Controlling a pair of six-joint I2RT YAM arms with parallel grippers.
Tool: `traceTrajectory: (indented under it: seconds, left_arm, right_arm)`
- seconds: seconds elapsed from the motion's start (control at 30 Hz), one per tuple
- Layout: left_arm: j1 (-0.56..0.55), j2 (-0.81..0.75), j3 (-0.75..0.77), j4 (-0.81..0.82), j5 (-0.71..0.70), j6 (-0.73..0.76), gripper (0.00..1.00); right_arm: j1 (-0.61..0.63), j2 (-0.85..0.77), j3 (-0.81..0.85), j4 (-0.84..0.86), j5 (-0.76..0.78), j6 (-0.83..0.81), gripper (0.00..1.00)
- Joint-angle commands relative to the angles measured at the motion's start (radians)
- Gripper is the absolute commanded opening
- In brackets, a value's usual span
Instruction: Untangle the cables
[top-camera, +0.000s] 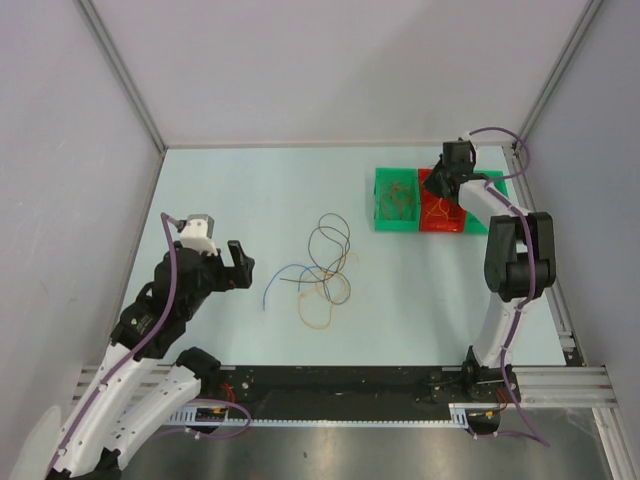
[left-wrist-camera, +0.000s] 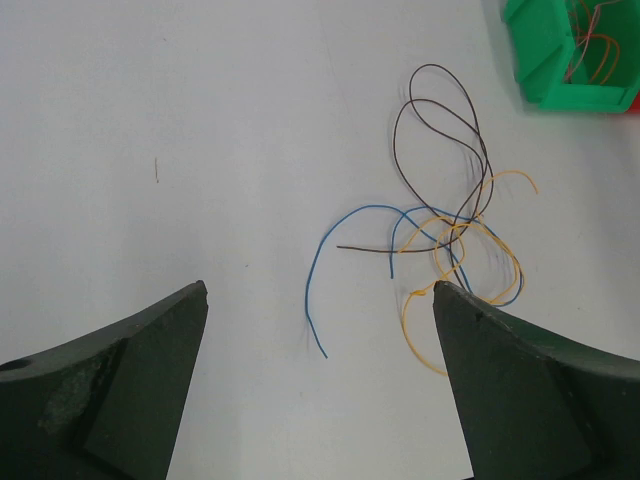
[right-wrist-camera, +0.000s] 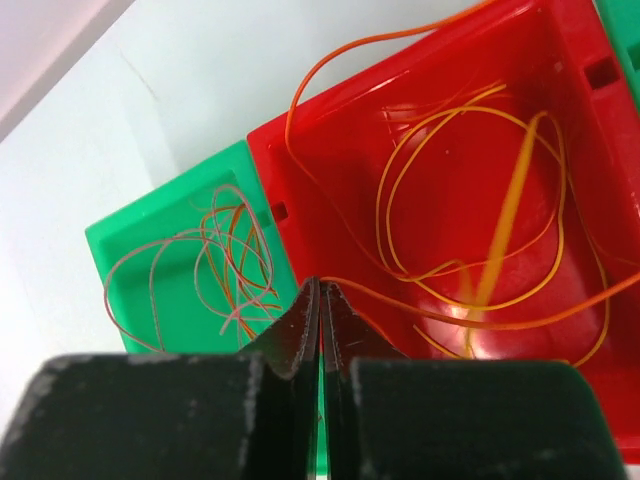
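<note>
While left gripper (left-wrist-camera: 320, 288) hangs wide short of the cables (left-wrist-camera: 460, 226), right gripper (right-wrist-camera: 320, 290) sits pinched shut over red bin (right-wrist-camera: 540, 40); pulling one strand may drag the whole knot.

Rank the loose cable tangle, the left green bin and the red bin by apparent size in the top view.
1. Largest: the cable tangle, which has the widest spread.
2-3. The left green bin and the red bin look alike. The right gripper hides part of the red bin, so I leave them unranked.
</note>
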Motion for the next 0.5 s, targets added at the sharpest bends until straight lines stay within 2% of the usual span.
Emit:
traceTrajectory:
  seconds: [0.0, 0.13, 0.2, 0.23, 0.27, 0.37, 0.47]
  left_arm:
    - [0.013, 0.0, 0.001, 0.035, 0.017, 0.006, 1.0]
    - [0.013, -0.006, -0.001, 0.036, 0.02, 0.008, 1.0]
    - [0.013, -0.011, -0.001, 0.036, 0.023, 0.008, 1.0]
    - [0.013, -0.013, -0.001, 0.036, 0.023, 0.009, 1.0]
    - [0.013, -0.017, -0.001, 0.038, 0.024, 0.009, 1.0]
    - [0.013, -0.022, -0.002, 0.039, 0.029, 0.009, 1.0]
    - [0.013, -0.028, -0.002, 0.039, 0.03, 0.011, 1.0]
  right_arm:
    - [0.029, 0.031, 0.005, -0.005, 0.032, 0.011, 0.0]
    - [0.029, 0.033, 0.005, -0.006, 0.018, 0.004, 0.0]
    - [0.029, 0.019, 0.007, -0.012, 0.023, -0.008, 0.06]
    - [0.029, 0.0, 0.008, -0.017, 0.031, -0.01, 0.1]
    - [0.029, -0.013, 0.01, -0.028, 0.034, -0.019, 0.22]
    - [0.038, -0.062, 0.019, -0.055, 0.043, -0.033, 0.39]
    - [0.046, -0.105, 0.04, -0.095, 0.052, -0.051, 0.48]
